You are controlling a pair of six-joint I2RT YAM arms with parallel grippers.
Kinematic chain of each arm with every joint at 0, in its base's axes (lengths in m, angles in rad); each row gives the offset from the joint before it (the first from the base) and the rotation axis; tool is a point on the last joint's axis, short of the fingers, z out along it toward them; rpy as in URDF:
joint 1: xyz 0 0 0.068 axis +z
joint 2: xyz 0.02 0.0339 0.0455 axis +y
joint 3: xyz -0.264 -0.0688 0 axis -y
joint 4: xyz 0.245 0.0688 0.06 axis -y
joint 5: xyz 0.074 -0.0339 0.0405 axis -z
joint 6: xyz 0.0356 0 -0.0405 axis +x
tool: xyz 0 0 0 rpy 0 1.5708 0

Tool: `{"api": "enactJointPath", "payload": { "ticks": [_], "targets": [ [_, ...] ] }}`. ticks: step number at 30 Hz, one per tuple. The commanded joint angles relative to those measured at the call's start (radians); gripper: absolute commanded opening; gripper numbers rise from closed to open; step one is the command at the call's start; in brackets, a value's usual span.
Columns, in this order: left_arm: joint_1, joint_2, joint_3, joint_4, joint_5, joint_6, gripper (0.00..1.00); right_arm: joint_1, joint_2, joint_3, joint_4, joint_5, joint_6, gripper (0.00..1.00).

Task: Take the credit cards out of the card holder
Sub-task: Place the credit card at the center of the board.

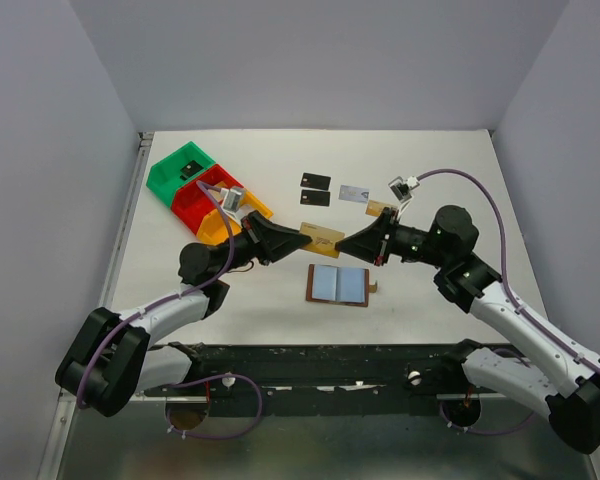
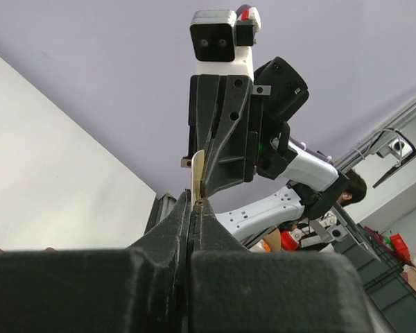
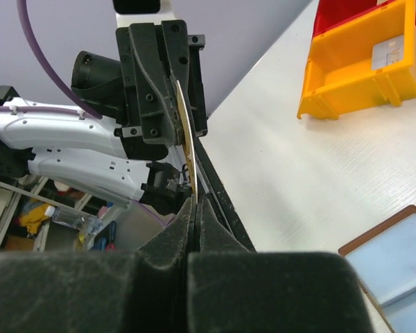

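The card holder [image 1: 338,285], a brown wallet, lies open and flat on the table with its grey-blue pockets up; its corner shows in the right wrist view [image 3: 402,253]. A tan-gold credit card [image 1: 323,236] hangs in the air just behind it, pinched at both ends. My left gripper [image 1: 305,238] is shut on its left end and my right gripper [image 1: 343,245] on its right end. The card shows edge-on in both wrist views [image 2: 197,172] [image 3: 184,135]. Two black cards [image 1: 316,189], a silver-blue card [image 1: 353,194] and another tan card [image 1: 379,208] lie on the table further back.
Green [image 1: 185,168], red [image 1: 200,196] and yellow [image 1: 223,224] bins stand in a row at the back left, close to my left arm. The yellow bin [image 3: 360,69] holds a small pale piece. Grey walls enclose the table.
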State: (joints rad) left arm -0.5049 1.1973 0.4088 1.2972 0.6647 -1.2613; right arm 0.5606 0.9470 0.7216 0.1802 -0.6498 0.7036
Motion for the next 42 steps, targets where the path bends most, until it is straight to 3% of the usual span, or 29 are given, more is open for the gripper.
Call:
{"api": "enactJointPath", "payload": {
  "ticks": [1, 3, 4, 5, 11, 17, 20, 27, 33, 42],
  "targets": [
    [0.003, -0.002, 0.002, 0.298, 0.036, -0.007, 0.14, -0.019, -0.004, -0.013, 0.047, -0.042, 0.013, 0.00],
    [0.011, 0.004, 0.002, 0.291, 0.041, 0.000, 0.54, -0.042, -0.019, -0.011, 0.018, -0.047, 0.013, 0.00],
    [0.020, 0.004, -0.002, 0.275, 0.039, 0.003, 0.66, -0.062, -0.028, -0.016, 0.001, -0.054, 0.011, 0.00],
    [0.034, 0.002, -0.010, 0.261, 0.036, 0.007, 0.99, -0.083, -0.040, -0.019, -0.014, -0.063, 0.010, 0.00],
    [0.155, -0.039, -0.070, 0.142, -0.017, 0.011, 0.99, -0.284, -0.062, -0.024, -0.224, -0.093, -0.056, 0.00],
    [0.175, -0.165, -0.027, -0.378, -0.091, 0.198, 0.99, -0.412, 0.155, 0.019, -0.366, 0.032, -0.069, 0.00],
    [0.175, -0.208, -0.015, -0.508, -0.112, 0.244, 0.99, -0.450, 0.289, 0.065, -0.390, 0.052, -0.075, 0.00],
    [0.175, -0.254, -0.021, -0.625, -0.106, 0.283, 0.99, -0.521, 0.573, 0.216, -0.450, 0.047, -0.139, 0.00],
    [0.175, -0.265, -0.036, -0.618, -0.099, 0.290, 0.99, -0.542, 0.725, 0.331, -0.518, 0.102, -0.203, 0.00],
    [0.175, -0.255, -0.041, -0.624, -0.086, 0.293, 0.99, -0.590, 0.803, 0.339, -0.455, 0.010, -0.210, 0.00]
  ]
}}
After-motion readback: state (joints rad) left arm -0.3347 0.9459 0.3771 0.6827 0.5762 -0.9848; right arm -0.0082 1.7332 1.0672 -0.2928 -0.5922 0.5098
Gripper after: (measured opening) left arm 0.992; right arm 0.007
